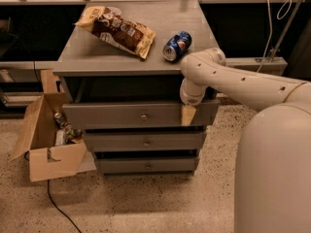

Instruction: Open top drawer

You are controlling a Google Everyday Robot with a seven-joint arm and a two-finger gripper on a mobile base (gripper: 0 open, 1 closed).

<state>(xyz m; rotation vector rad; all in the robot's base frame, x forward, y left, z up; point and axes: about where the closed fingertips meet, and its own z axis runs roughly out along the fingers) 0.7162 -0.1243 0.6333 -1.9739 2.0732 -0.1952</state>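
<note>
The top drawer point(107, 115) is the widest grey front under the cabinet top, with a small round metal knob point(143, 116) at its centre. It stands a little way out of the cabinet, with a dark gap above it. My gripper point(188, 114) hangs from the white arm point(233, 81) and sits against the drawer front's right part, to the right of the knob. The two narrower drawers point(144, 142) below are pushed in.
A chip bag point(116, 29) and a blue can point(177, 45) lie on the cabinet top point(87, 59). An open cardboard box point(48, 140) with cans stands on the floor at the left, with a black cable point(58, 205) beside it. My white body point(274, 169) fills the right.
</note>
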